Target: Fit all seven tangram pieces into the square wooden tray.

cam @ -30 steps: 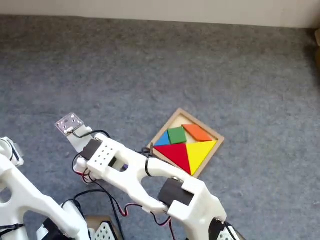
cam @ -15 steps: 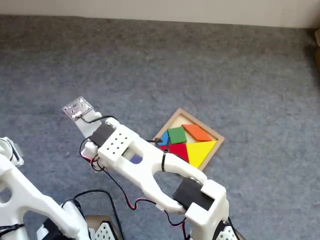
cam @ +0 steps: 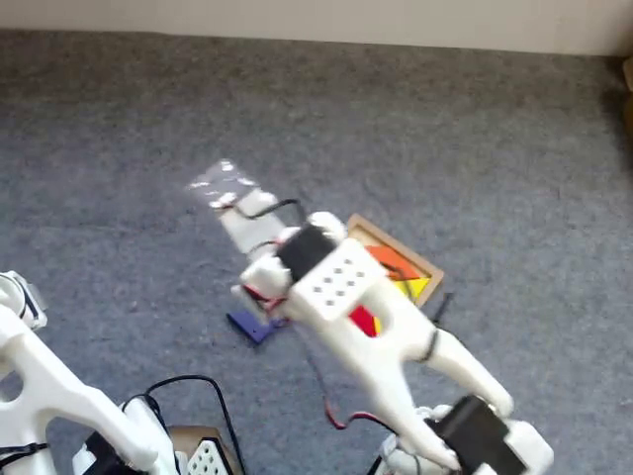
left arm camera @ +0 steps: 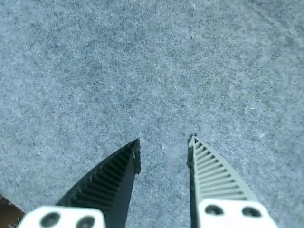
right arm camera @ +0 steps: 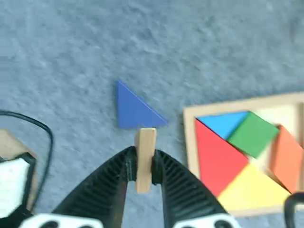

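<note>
Grey carpet (cam: pixel 445 129) — pale strip (cam: pixel 396 20) behind

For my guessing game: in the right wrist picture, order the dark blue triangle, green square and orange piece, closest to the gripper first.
1. Dark blue triangle, on carpet by the right gripper.
2. Green square, in the tray.
3. Orange piece, tray's far side.

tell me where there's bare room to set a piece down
Bare carpet lies wide beyond the tray and under the open left gripper. Crowded: the strip between the blue triangle and tray, where the right gripper holds a wooden piece.
</note>
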